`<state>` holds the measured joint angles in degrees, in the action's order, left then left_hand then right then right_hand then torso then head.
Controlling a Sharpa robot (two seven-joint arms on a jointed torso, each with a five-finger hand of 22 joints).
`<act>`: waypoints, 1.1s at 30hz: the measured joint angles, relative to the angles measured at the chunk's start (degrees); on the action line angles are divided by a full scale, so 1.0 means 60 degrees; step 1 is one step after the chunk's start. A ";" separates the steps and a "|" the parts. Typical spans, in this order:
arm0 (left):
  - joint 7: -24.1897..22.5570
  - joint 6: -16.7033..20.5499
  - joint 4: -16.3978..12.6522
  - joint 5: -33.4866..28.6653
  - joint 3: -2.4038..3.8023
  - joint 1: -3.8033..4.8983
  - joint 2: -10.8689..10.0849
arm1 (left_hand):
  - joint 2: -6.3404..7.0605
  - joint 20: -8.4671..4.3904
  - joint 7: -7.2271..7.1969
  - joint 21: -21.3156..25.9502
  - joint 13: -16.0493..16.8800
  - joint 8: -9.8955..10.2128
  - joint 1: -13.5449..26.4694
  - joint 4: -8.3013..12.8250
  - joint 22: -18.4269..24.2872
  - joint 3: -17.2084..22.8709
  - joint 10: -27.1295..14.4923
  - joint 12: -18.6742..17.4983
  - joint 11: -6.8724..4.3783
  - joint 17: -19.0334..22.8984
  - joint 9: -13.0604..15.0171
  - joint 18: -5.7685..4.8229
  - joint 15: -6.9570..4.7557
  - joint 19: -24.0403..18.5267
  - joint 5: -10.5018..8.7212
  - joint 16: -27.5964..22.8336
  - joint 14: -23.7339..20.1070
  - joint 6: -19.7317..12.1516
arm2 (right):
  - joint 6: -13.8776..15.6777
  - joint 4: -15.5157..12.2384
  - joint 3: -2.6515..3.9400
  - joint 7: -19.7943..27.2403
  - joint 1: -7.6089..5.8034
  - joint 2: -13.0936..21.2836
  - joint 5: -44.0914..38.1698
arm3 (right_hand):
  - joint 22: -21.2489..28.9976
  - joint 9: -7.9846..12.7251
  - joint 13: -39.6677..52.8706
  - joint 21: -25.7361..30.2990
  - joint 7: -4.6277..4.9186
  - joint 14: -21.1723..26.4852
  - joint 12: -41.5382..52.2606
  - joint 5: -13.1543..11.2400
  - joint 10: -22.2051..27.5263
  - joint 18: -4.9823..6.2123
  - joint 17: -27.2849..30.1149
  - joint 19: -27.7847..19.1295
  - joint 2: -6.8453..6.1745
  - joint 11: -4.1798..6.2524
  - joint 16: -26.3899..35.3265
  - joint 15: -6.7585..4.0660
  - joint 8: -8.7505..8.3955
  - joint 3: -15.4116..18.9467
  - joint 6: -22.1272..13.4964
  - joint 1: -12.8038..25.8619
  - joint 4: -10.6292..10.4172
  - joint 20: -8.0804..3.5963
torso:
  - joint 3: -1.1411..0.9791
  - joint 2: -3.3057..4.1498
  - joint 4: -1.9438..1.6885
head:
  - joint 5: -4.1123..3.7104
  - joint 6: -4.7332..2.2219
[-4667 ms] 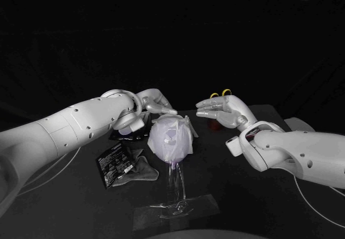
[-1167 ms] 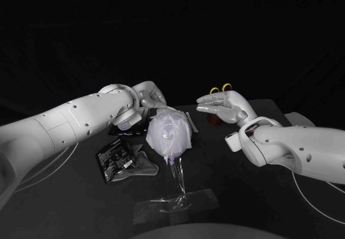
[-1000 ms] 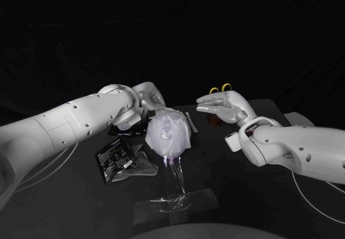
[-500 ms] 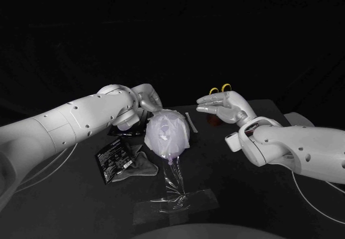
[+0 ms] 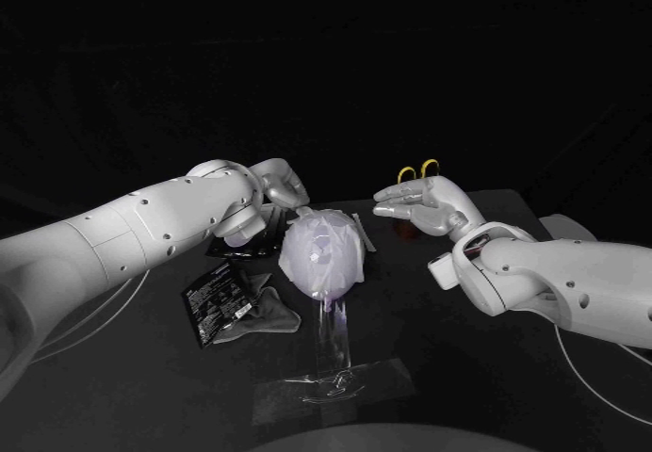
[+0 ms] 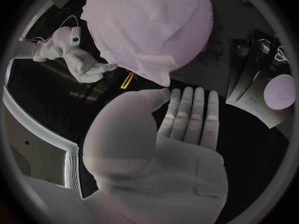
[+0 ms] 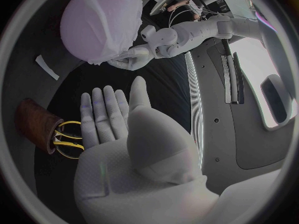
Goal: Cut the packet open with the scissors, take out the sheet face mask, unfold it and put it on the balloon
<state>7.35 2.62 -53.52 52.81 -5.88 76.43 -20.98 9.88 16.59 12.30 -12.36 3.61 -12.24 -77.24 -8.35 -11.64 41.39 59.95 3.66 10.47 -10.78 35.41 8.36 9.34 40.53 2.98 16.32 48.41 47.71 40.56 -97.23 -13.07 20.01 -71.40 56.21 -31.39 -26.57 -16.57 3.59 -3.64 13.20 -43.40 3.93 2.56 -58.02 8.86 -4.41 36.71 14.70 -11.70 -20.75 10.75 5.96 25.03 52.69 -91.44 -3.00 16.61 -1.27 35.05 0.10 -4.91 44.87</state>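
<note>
My left arm point(image 5: 136, 231) reaches inward. My left hand point(image 5: 279, 188) is raised, fingers bent and side by side, thumb close to their tips, holding nothing. My right hand point(image 5: 424, 204) faces it, fingers extended, palm empty.

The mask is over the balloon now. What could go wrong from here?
1. The left hand is close to the edge of the sheet mask; drawing back, it may drag it off the balloon.
2. The balloon is held to the table by clear tape; a push could tip it.
</note>
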 measured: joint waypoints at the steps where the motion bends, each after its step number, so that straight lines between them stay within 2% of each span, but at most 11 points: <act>1: 0.0012 0.0021 0.0013 -0.0055 0.0000 0.0000 -0.0002 | 0.0011 0.0000 -0.0020 0.0000 -0.0008 0.0124 0.0107 -0.0047 0.0013 -0.0047 -0.0120 0.0000 0.0048 0.0013 -0.0097 0.0000 0.0049 0.0000 0.0000 -0.0064 -0.0049 -0.0150 | -0.0014 0.0000 0.0000 -0.0037 0.0000 -0.0002 -0.0018 | 0.0002 0.0000 0.0000 0.0000 0.0000 0.0000 0.0000 0.0000 0.0015 0.0000 0.0000 0.0000 0.0000 -0.0015 0.0004 0.0000 0.0000 0.0000 0.0000 0.0000 0.0000 0.0000 | 0.0000 0.0000 0.0000 | 0.0005 -0.0004; 5: 0.0072 0.0133 0.0081 -0.0320 -0.0002 0.0000 -0.0011 | -0.0138 -0.0002 -0.0164 0.0110 -0.0008 0.0643 0.0363 -0.0356 0.0093 -0.0141 -0.0743 0.0000 0.0231 0.0100 -0.0512 -0.0001 0.0205 -0.0100 0.0000 -0.0322 -0.0344 -0.0837 | -0.0069 -0.0002 -0.0001 -0.0174 0.0001 -0.0006 -0.0095 | 0.0041 0.0019 0.0000 0.0000 -0.0001 0.0000 -0.0038 0.0000 0.0049 -0.0002 0.0011 0.0000 0.0000 -0.0049 0.0074 0.0000 -0.0039 0.0000 0.0000 0.0000 0.0000 0.0000 | 0.0000 0.0001 0.0002 | 0.0032 -0.0024; 7: 0.0104 0.0201 0.0114 -0.0479 -0.0004 0.0000 -0.0025 | -0.0172 -0.0002 -0.0194 0.0151 -0.0008 0.0767 0.0508 -0.0497 0.0122 -0.0181 -0.0872 0.0000 0.0293 0.0125 -0.0678 -0.0001 0.0219 -0.0100 0.0000 -0.0349 -0.0358 -0.0998 | -0.0092 -0.0010 -0.0002 -0.0231 0.0006 -0.0006 -0.0137 | 0.0052 0.0019 0.0000 0.0000 -0.0001 0.0000 -0.0038 0.0000 0.0049 -0.0003 0.0011 0.0000 -0.0036 -0.0049 0.0074 0.0000 -0.0038 -0.0016 0.0001 0.0036 0.0016 0.0000 | 0.0000 0.0001 0.0002 | 0.0040 -0.0034; 14: 0.0142 0.0458 0.0149 -0.1034 -0.0014 -0.0002 -0.0181 | -0.0274 -0.0002 -0.0199 0.0151 0.0016 0.0788 0.0699 -0.0819 0.0162 -0.0322 -0.0933 0.0052 0.0354 0.0141 -0.0878 -0.0001 0.0216 -0.0100 0.0001 -0.0404 -0.0354 -0.0910 | -0.0141 -0.0026 -0.0002 -0.0352 0.0035 0.0000 -0.0238 | 0.0073 0.0030 0.0000 0.0000 -0.0002 0.0000 -0.0038 0.0000 0.0088 -0.0005 0.0017 0.0000 -0.0037 -0.0051 0.0113 0.0000 -0.0038 -0.0007 0.0001 0.0037 0.0047 0.0000 | 0.0006 0.0002 0.0003 | 0.0082 -0.0068; 18: 0.0082 0.0681 -0.0015 -0.1481 -0.0021 -0.0004 -0.0496 | -0.0275 -0.0040 -0.0150 0.0107 0.0056 0.0639 0.0699 -0.0838 0.0157 -0.0310 -0.0596 0.0301 0.0206 0.0065 -0.0984 -0.0001 0.0094 0.0163 0.0001 -0.0229 0.0080 -0.0491 | -0.0159 -0.0040 -0.0002 -0.0395 0.0061 0.0012 -0.0318 | 0.0075 0.0032 0.0000 0.0000 -0.0002 0.0000 -0.0038 0.0000 0.0120 -0.0007 0.0019 0.0000 -0.0037 -0.0049 0.0113 0.0000 -0.0038 0.0001 0.0001 0.0037 0.0054 0.0000 | 0.0012 0.0002 0.0008 | 0.0161 -0.0099; 20: -0.0021 0.0833 -0.0249 -0.1787 -0.0025 -0.0011 -0.0786 | -0.0252 -0.0044 -0.0116 0.0006 0.0068 0.0522 0.0624 -0.0834 0.0128 -0.0313 -0.0386 0.0420 0.0098 -0.0001 -0.1029 -0.0001 -0.0004 0.0345 0.0001 -0.0088 0.0322 -0.0244 | -0.0173 -0.0061 -0.0002 -0.0416 0.0069 0.0032 -0.0389 | 0.0079 0.0032 0.0000 0.0000 -0.0002 0.0000 -0.0038 0.0000 0.0120 -0.0008 0.0019 0.0000 -0.0037 -0.0049 0.0113 0.0000 -0.0038 0.0001 0.0001 0.0037 0.0054 0.0000 | 0.0013 0.0002 0.0015 | 0.0211 -0.0111; 22: -0.0191 0.0964 -0.0525 -0.2096 -0.0028 -0.0025 -0.1095 | -0.0081 -0.0068 -0.0055 -0.0198 0.0080 0.0331 0.0454 -0.0699 0.0042 -0.0449 -0.0123 0.0596 -0.0039 -0.0108 -0.1071 0.0016 -0.0142 0.0689 0.0001 0.0173 0.0658 0.0112 | -0.0187 -0.0071 -0.0002 -0.0437 0.0073 0.0057 -0.0468 | 0.0089 0.0032 0.0000 0.0000 -0.0002 0.0000 -0.0038 0.0000 0.0119 -0.0008 0.0019 0.0000 -0.0037 -0.0049 0.0113 0.0000 -0.0038 0.0001 0.0001 0.0037 0.0054 0.0000 | 0.0013 0.0008 0.0013 | 0.0250 -0.0126; 25: -0.0635 0.1128 -0.1103 -0.2668 -0.0036 -0.0078 -0.1712 | 0.0055 -0.0120 -0.0019 -0.0490 0.0107 0.0195 0.0318 -0.0533 -0.0094 -0.0671 0.0125 0.0779 -0.0182 -0.0261 -0.1121 0.0248 -0.0296 0.1121 0.0001 0.0502 0.1016 0.0374 | -0.0215 -0.0076 -0.0002 -0.0488 0.0079 0.0092 -0.0651 | 0.0099 0.0040 0.0000 0.0000 -0.0002 -0.0033 -0.0038 0.0000 0.0119 -0.0010 0.0019 0.0000 -0.0037 -0.0049 0.0113 0.0033 -0.0038 -0.0012 0.0002 0.0037 0.0094 0.0000 | 0.0012 0.0018 0.0002 | 0.0290 -0.0134; 28: -0.1179 0.1234 -0.1741 -0.3222 -0.0056 -0.0154 -0.2344 | 0.0288 -0.0188 -0.0127 -0.0681 0.0127 0.0078 0.0390 -0.0529 -0.0182 -0.1096 0.0278 0.0884 -0.0292 -0.0400 -0.1161 0.0262 -0.0432 0.1356 0.0001 0.0765 0.1153 0.0561 | -0.0246 -0.0076 -0.0002 -0.0566 0.0085 0.0111 -0.0928 | 0.0134 0.0053 0.0000 0.0000 -0.0003 -0.0033 -0.0038 0.0000 0.0187 -0.0010 0.0028 0.0000 -0.0037 -0.0048 0.0149 0.0033 -0.0038 -0.0013 0.0002 0.0037 0.0146 0.0000 | 0.0012 0.0026 -0.0012 | 0.0326 -0.0134; 31: -0.1631 0.1303 -0.2251 -0.3608 -0.0070 -0.0223 -0.2800 | 0.0465 -0.0220 -0.0202 -0.0733 0.0167 0.0024 0.0557 -0.0589 -0.0236 -0.1455 0.0453 0.1017 -0.0343 -0.0513 -0.1194 0.0262 -0.0480 0.1388 0.0001 0.0970 0.1267 0.0667 | -0.0273 -0.0071 -0.0002 -0.0647 0.0095 0.0118 -0.1207 | 0.0135 0.0053 0.0000 0.0000 -0.0004 -0.0033 -0.0038 0.0000 0.0188 -0.0012 0.0028 0.0000 -0.0037 -0.0049 0.0188 0.0033 -0.0038 -0.0013 0.0003 0.0037 0.0146 0.0000 | 0.0013 0.0025 -0.0031 | 0.0341 -0.0113; 33: -0.1943 0.1347 -0.2602 -0.3820 -0.0076 -0.0289 -0.3087 | 0.0679 -0.0272 -0.0241 -0.0853 0.0241 -0.0011 0.0638 -0.0656 -0.0289 -0.1757 0.0715 0.1200 -0.0428 -0.0643 -0.1221 0.0262 -0.0560 0.1513 0.0001 0.1208 0.1491 0.0769 | -0.0293 -0.0067 -0.0002 -0.0706 0.0110 0.0116 -0.1409 | 0.0159 0.0054 0.0000 0.0000 -0.0004 -0.0033 -0.0038 0.0000 0.0187 -0.0013 0.0027 0.0000 -0.0037 -0.0049 0.0187 0.0033 -0.0038 0.0016 0.0004 0.0037 0.0175 0.0000 | 0.0016 0.0021 -0.0037 | 0.0355 -0.0102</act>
<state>-4.30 10.71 -69.13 29.90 -6.34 74.70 -39.50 13.96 14.96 10.86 -17.48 5.06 -12.30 -73.41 -12.29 -13.38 30.84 64.24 10.86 7.90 -14.64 28.08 9.93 5.98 49.60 2.99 23.57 57.35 52.32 38.80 -97.63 -13.08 15.78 -70.74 56.91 -39.84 -25.62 -16.24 3.59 -3.64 13.18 -43.60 3.70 2.56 -56.90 8.78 -4.25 36.71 14.48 -11.99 -19.63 10.95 5.73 25.12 52.71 -91.22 -1.95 16.61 -1.18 35.18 -0.12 -2.78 44.26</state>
